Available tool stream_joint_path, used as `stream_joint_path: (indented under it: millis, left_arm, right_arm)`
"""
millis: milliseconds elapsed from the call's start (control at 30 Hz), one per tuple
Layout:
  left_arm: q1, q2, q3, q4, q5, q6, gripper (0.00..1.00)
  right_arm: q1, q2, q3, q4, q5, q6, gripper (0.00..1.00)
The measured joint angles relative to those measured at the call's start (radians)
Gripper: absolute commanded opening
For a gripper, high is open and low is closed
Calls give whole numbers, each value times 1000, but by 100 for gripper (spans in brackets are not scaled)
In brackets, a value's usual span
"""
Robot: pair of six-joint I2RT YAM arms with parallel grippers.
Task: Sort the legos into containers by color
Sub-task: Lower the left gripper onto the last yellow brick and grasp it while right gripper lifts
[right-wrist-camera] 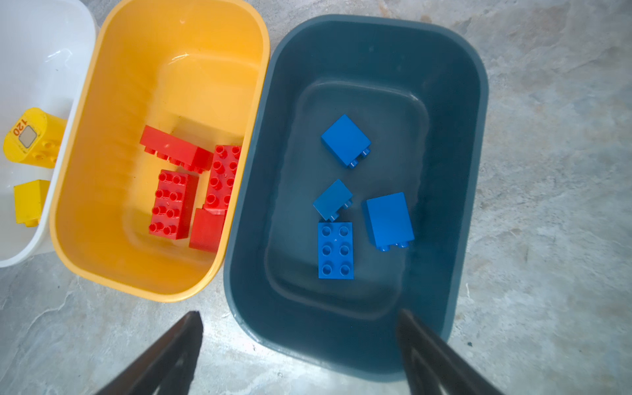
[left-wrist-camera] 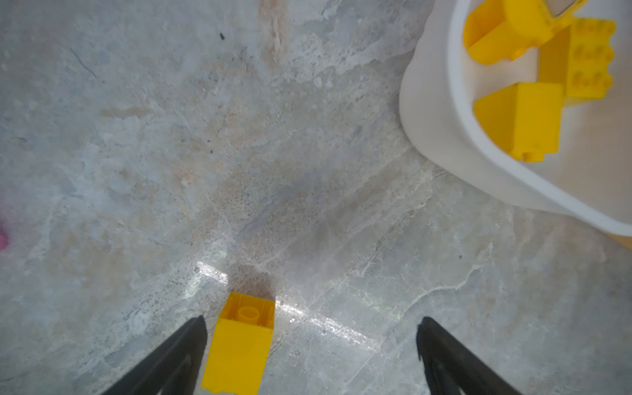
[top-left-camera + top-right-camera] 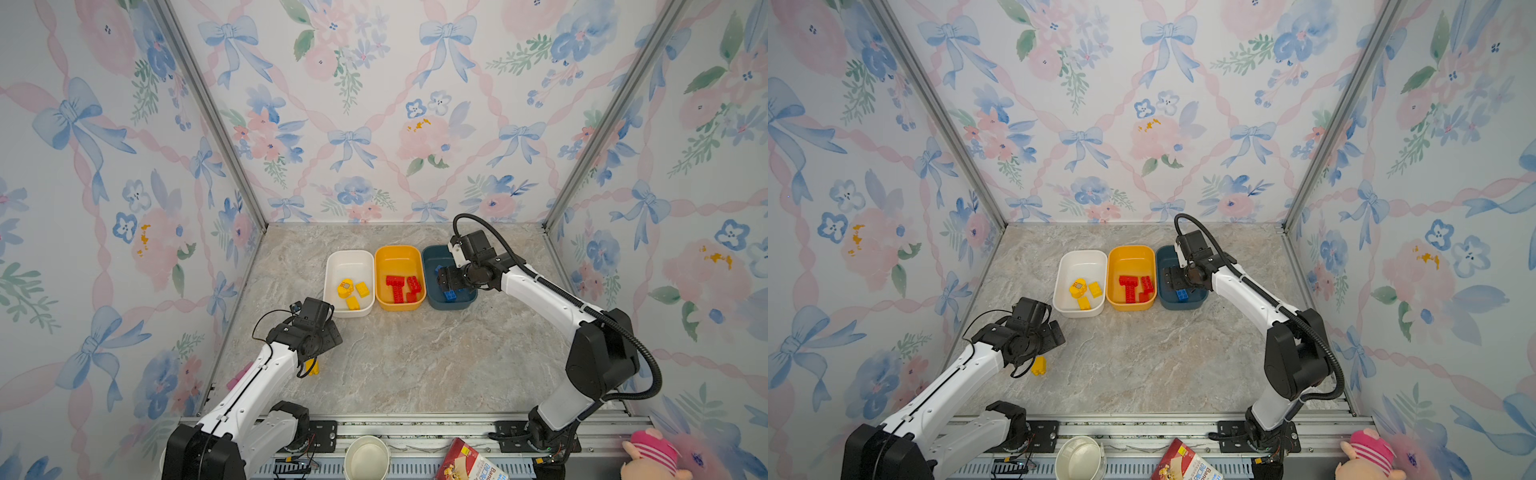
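Observation:
Three tubs stand in a row: white (image 3: 349, 252), yellow-orange (image 3: 398, 248) and dark teal (image 3: 434, 248). Three yellow legos (image 3: 353, 303) lie in the white one, several red legos (image 1: 172, 205) in the yellow-orange one, and several blue legos (image 1: 335, 249) in the teal one. One loose yellow lego (image 2: 239, 345) lies on its side on the table. My left gripper (image 2: 313, 321) is open above the table, with the brick close to one fingertip. My right gripper (image 1: 299, 314) is open and holds nothing, above the near end of the teal tub (image 1: 478, 85).
Along the front rail (image 3: 415, 428) are a paper cup (image 3: 368, 457), a printed packet (image 3: 473, 461) and a pink plush toy (image 3: 652, 453). Something pink (image 3: 239, 376) lies at the left wall behind my left arm. Floral walls close in three sides.

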Motion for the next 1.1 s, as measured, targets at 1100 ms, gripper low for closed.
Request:
stream_joint_path:
  millis: [1100]
  left_arm:
    - [-59,183,-37,-42,-32,-130,59]
  right_arm:
    - [-2,-118,-74,-24,-18,5,94]
